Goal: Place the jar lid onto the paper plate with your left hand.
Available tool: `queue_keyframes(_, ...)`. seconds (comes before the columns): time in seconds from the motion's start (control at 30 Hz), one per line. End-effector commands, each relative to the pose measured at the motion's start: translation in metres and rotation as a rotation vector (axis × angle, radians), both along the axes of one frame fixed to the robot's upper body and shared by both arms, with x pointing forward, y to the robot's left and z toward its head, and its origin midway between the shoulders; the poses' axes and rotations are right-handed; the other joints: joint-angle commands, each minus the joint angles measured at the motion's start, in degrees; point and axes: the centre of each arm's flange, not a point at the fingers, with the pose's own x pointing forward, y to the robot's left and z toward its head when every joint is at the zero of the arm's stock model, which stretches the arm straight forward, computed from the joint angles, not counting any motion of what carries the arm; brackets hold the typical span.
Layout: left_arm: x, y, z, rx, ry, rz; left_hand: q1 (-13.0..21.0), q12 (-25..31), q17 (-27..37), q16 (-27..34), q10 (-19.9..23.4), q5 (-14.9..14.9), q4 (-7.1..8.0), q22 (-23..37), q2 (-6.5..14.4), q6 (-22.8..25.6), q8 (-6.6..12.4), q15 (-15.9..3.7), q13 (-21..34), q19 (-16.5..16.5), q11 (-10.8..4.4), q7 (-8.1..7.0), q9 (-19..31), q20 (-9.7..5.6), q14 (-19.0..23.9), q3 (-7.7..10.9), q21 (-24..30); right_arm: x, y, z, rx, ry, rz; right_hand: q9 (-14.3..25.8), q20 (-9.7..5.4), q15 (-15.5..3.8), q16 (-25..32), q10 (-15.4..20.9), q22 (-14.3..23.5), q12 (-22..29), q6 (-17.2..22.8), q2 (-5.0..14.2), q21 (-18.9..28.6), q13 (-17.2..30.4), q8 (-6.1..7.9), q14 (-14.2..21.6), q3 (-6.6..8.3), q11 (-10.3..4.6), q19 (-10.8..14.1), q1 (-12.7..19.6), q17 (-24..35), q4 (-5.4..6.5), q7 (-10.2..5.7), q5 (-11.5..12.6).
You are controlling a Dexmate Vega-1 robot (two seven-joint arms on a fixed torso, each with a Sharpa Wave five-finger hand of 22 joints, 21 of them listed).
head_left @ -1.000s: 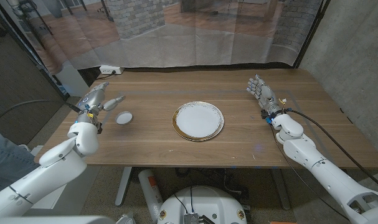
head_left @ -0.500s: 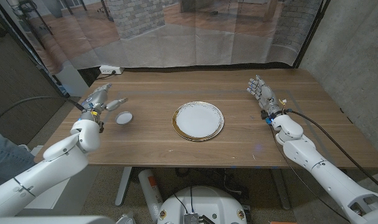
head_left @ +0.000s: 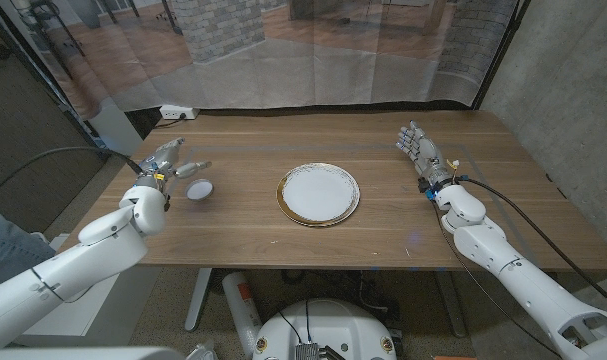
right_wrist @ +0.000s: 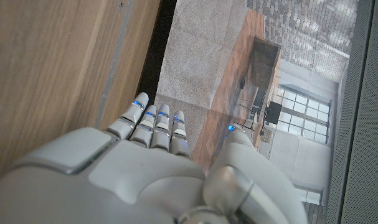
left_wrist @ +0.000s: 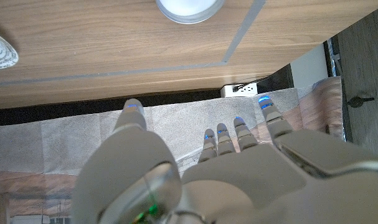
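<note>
Fingers of your left hand are spread, holding nothing; the lid lies on the bench just beside them.

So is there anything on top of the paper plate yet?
No. The paper plate shows only its bare white middle and rim. The jar lid lies on the table to one side, near the left hand. What is under the plate is covered.
</note>
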Motion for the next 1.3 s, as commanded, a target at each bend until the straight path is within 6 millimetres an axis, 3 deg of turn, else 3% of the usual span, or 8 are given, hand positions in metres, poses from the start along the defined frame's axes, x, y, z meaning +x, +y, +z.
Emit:
queue_keyframes(0.03,0.007,-0.005,0.000,0.012,0.068,0.014,-0.2,-0.2,0.1,0.1,-1.2,0.0,-0.07,0.3,-0.8,-1.6,-0.23,0.61,0.1,0.9,0.02,-0.08,0.3,0.22,-0.3,-0.48,0.3,0.003,0.003,0.004,0.000,-0.003,-0.001,0.3,0.29,0.01,-0.1,0.5,0.1,-0.3,0.6,0.45,-0.2,0.3,0.37,0.1,0.17,0.06,0.1,0.2,0.1,-0.43,0.09,0.1)
queue_keyframes(0.43,0.015,-0.006,-0.010,0.010,0.106,0.005,-0.1,-0.2,0.2,0.0,-2.0,0.2,-0.10,0.3,-1.0,-2.4,-0.03,0.50,0.2,1.7,0.29,-0.51,0.4,0.24,-0.6,-0.80,0.3,0.007,0.005,0.005,-0.002,0.003,0.000,0.3,0.34,0.07,-0.1,0.6,0.1,-0.2,0.8,0.50,-0.4,0.3,0.41,0.2,0.15,0.08,0.2,0.2,0.1,-0.48,0.02,0.0)
queue_keyframes(1.3,0.040,-0.010,-0.024,-0.077,0.245,-0.066,0.5,0.4,0.2,0.4,-1.4,0.5,-0.21,0.4,-0.8,-1.3,0.88,0.54,0.3,3.8,0.04,0.18,0.5,0.22,0.3,-0.95,0.6,0.008,0.005,0.009,0.000,-0.006,-0.007,0.3,0.43,0.05,-0.2,0.6,0.1,-0.3,0.9,0.64,-0.9,0.3,0.40,0.2,0.16,0.04,0.3,0.2,0.1,-0.63,-0.06,0.0)
